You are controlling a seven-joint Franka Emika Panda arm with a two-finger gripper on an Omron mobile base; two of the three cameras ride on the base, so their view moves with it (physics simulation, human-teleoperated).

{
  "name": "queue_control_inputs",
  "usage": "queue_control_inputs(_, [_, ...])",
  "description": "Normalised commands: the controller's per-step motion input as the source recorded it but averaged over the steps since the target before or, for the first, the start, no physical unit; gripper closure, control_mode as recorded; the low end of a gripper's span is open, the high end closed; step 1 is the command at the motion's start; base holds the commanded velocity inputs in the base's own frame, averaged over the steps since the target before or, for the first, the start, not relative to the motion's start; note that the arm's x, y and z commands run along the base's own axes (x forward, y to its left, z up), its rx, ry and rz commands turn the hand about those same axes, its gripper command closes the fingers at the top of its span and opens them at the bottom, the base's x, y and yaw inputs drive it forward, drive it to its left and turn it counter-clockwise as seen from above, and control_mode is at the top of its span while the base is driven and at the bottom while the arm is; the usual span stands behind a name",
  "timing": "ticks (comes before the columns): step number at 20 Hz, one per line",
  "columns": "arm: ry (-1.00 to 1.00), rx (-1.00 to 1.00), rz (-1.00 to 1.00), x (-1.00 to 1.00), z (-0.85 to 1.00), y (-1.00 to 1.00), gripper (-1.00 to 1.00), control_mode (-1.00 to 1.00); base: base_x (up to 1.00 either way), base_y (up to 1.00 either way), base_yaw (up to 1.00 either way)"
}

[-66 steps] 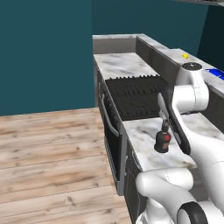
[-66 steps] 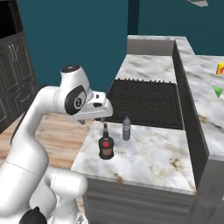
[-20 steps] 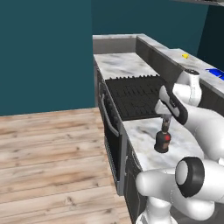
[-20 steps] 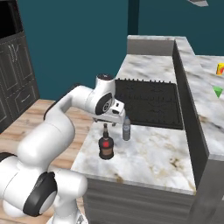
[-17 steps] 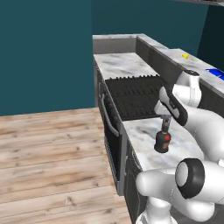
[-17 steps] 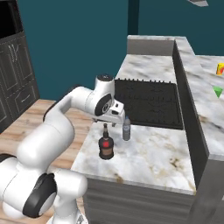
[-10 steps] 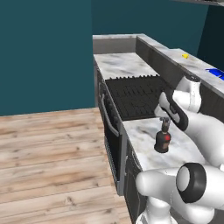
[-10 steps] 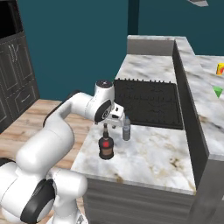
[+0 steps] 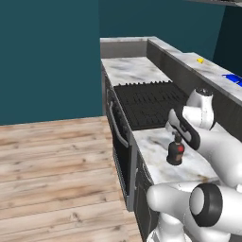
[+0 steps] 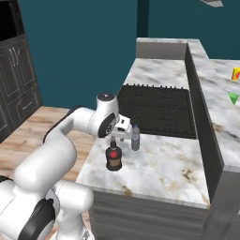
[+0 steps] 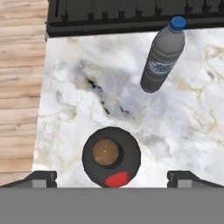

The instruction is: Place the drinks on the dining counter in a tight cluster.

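Two bottles (image 11: 162, 54).

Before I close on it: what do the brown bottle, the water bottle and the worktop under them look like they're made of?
Brown bottle: dark and opaque with a red label, probably glass, though nothing rules out plastic. Water bottle: grey, translucent, blue cap, printed label, likely thin plastic. Worktop: white with grey and tan veins and an even sheen, seemingly polished marble.

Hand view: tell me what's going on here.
The claw hangs open straight above the brown bottle, one finger at each side, nothing gripped yet. The water bottle stands apart, nearer the stove. Both bottles are on the worktop, not on the dining counter.
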Motion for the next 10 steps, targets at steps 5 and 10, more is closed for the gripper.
queue_control_inputs(5, [0.0,-0.01,0.0,0.0,-0.26,0.0,-1.0,-1.0,0.0,0.0,0.0])
queue_control_inputs(10, [0.0,0.0,0.0,0.0,-0.24,0.0,-1.0,-1.0,0.0,0.0,0.0])
